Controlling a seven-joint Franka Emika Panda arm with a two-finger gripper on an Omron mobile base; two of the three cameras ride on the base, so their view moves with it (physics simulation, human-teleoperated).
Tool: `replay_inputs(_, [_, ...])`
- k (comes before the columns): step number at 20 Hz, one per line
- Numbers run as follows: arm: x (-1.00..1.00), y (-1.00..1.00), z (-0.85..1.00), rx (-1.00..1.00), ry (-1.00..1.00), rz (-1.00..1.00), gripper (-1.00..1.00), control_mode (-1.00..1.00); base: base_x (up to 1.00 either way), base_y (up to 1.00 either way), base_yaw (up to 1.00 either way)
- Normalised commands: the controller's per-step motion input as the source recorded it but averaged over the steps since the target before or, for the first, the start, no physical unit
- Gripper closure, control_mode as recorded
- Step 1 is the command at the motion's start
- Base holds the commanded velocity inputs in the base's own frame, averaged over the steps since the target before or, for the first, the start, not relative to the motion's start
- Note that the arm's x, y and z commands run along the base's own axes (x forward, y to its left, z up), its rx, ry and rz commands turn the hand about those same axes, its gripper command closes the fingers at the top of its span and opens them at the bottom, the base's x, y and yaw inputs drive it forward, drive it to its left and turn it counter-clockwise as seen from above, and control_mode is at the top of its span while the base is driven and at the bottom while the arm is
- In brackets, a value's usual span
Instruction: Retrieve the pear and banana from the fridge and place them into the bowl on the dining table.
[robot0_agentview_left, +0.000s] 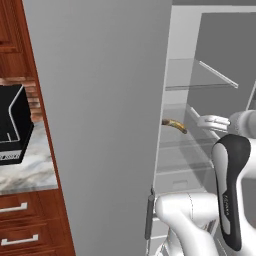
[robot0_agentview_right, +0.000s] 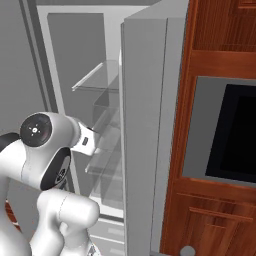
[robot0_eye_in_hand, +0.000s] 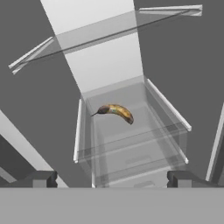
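Note:
The fridge (robot0_agentview_left: 100, 125) stands open, its white interior fitted with clear glass shelves. The banana (robot0_eye_in_hand: 116, 112), curved and yellow-brown with dark ends, lies alone on a middle glass shelf (robot0_eye_in_hand: 131, 140); it also peeks past the door edge as the banana (robot0_agentview_left: 174, 125). My gripper (robot0_eye_in_hand: 113, 179) is open and empty, a short way in front of the banana and pointing at it. From the left base view, the gripper (robot0_agentview_left: 202, 121) reaches into the fridge just right of the fruit. The pear, the bowl and the dining table are out of view.
An upper glass shelf (robot0_agentview_left: 200, 75) hangs above the banana's shelf. The grey fridge door (robot0_agentview_right: 145, 125) stands close on the arm's right, beside the reddish oven cabinet (robot0_agentview_right: 225, 130). A black appliance (robot0_agentview_left: 12, 125) sits on the marble counter (robot0_agentview_left: 25, 175) over wooden drawers.

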Motion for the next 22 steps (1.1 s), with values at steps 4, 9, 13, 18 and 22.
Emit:
replay_inputs(4, [0.00, 0.00, 0.00, 0.00, 0.00, 0.00, -1.00, 1.00, 0.00, 0.00, 0.00])
replay_inputs(9, [0.00, 0.00, 0.00, 0.00, 0.00, 0.00, -1.00, 1.00, 0.05, 0.01, 0.00])
replay_inputs(13, [0.11, 0.04, -0.18, 0.00, 0.12, 0.00, -1.00, -1.00, 0.00, 0.00, 0.00])
replay_inputs(18, [0.12, 0.09, -0.22, -0.05, 0.12, 0.00, -1.00, -1.00, 0.00, 0.00, 0.00])
replay_inputs(22, [0.17, 0.00, -0.26, -0.04, 0.07, 0.00, -1.00, -1.00, 0.00, 0.00, 0.00])
